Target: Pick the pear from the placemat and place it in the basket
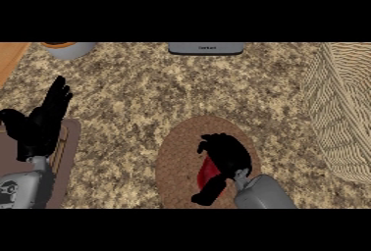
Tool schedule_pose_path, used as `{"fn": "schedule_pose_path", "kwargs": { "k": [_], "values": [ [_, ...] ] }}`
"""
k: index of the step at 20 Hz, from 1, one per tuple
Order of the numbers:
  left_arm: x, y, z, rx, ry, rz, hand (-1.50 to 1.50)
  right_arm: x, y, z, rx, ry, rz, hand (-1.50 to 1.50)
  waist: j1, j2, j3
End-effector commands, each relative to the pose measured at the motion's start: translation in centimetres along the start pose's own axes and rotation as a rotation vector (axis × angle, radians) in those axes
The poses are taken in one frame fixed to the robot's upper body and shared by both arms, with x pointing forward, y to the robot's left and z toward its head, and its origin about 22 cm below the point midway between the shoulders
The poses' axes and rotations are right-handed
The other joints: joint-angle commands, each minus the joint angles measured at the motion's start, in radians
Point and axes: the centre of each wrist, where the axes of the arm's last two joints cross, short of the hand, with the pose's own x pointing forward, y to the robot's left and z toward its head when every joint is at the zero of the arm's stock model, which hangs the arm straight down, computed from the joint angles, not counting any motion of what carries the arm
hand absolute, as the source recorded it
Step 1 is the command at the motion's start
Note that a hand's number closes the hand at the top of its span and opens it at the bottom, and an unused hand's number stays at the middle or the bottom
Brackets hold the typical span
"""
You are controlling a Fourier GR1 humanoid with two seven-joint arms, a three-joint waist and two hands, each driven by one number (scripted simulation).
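The pear, red, lies on the oval brown woven placemat near the worktop's front edge. The right hand curls over it, largely covering it. The ribbed wicker basket stands at the right edge. The left hand rests open, fingers up, at the left edge.

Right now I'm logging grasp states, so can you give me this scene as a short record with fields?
target: red pear, mostly hidden under the hand
support: brown oval woven placemat on the speckled granite counter
right hand: fingers curled round the pear, over the placemat
left hand: open, fingers up, resting at the view's left edge
goal: tan wicker basket at the right edge, pear not yet in it
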Motion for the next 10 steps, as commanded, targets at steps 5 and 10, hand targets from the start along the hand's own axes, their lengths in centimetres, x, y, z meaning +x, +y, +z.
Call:
{"fn": "schedule_pose_path", "kwargs": {
  "k": [5,10],
  "values": [
    [0.7,-1.6,0.1,-0.009,0.004,-0.008,0.0,-2.1,2.4,-1.5,0.116,-0.029,-0.001,1.5,0.003,0.014,0.005],
    [-0.9,-1.0,1.3,0.025,-0.002,0.015,0.0,-3.7,7.4,4.0,0.06,-0.12,-0.101,1.5,-0.02,0.008,0.005]
  ]
}}
